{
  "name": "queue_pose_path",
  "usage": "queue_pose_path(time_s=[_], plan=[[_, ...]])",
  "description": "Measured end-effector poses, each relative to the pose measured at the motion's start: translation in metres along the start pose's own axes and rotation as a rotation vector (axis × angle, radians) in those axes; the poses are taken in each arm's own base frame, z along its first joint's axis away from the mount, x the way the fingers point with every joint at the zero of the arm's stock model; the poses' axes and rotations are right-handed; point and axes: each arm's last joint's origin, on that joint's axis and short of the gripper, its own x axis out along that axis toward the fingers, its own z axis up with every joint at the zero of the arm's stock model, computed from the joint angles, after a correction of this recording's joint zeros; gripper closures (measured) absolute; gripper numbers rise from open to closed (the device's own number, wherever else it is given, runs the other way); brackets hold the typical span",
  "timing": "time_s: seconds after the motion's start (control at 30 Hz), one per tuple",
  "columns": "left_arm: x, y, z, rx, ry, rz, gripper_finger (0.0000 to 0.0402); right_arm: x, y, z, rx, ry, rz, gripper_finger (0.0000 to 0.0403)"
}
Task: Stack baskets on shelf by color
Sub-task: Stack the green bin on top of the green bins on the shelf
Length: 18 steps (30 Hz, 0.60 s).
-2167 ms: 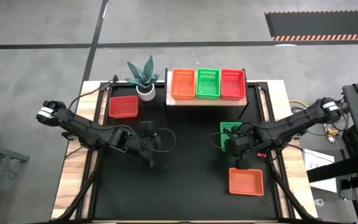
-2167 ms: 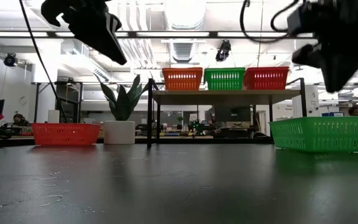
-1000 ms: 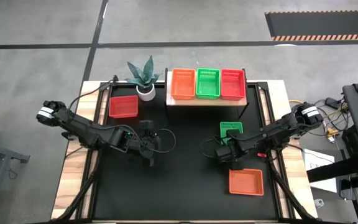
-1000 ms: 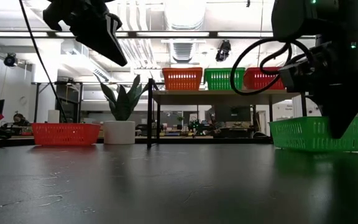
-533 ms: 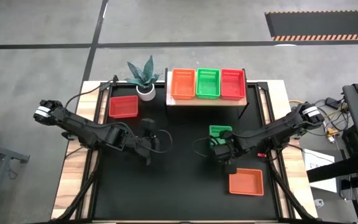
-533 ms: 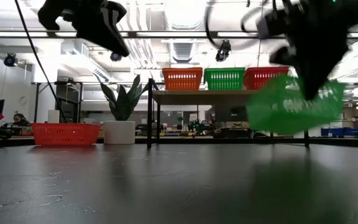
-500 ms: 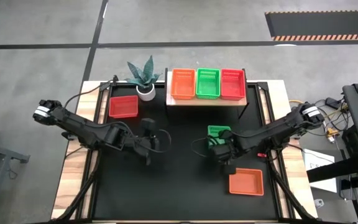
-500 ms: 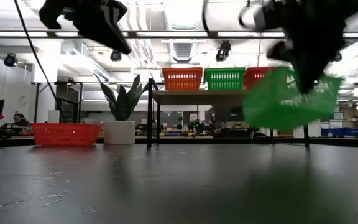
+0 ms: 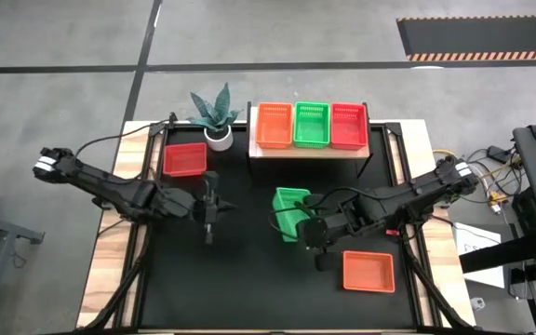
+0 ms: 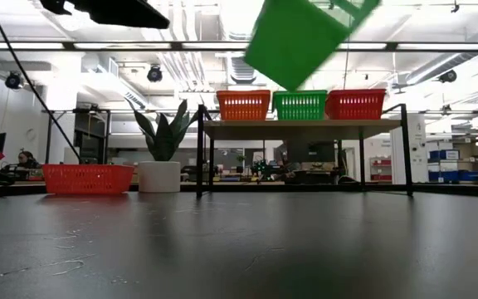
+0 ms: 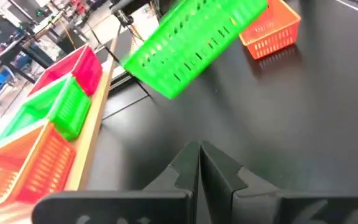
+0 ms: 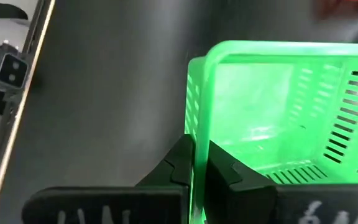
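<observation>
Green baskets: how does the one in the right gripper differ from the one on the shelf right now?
The held green basket hangs tilted above the table, pinched by its rim in the shut right gripper. The green basket on the shelf sits level between an orange basket and a red basket, untouched. Both are the same green mesh, alike in size.

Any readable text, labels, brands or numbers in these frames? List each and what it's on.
No text reads cleanly in any view.
White markings on the right tool's housing in the right wrist view: cut off and blurred, unreadable.
Pale marks on the left tool's housing in the left wrist view: blurred, unreadable.
Held green basket, shelf, red basket: no labels visible.
</observation>
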Motion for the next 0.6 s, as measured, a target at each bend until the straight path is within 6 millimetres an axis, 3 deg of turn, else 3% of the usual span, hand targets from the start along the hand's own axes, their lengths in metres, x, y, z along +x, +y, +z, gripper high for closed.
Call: queue_pose_path(time_s=[0.13,0.3,0.6], plan=[[-0.006,0.001,-0.005,-0.023,-0.037,0.016,0.0402,-0.007,-0.005,0.023,-0.103,-0.046,-0.029,0.0394],[-0.007,0.001,-0.007,-0.03,-0.041,0.018,0.0402,-0.018,-0.023,0.043,-0.175,-0.001,-0.183,0.0394],[-0.006,-0.002,-0.011,-0.023,-0.025,0.012,0.0402,-0.032,-0.092,0.056,-0.072,0.162,-0.482,0.0394]])
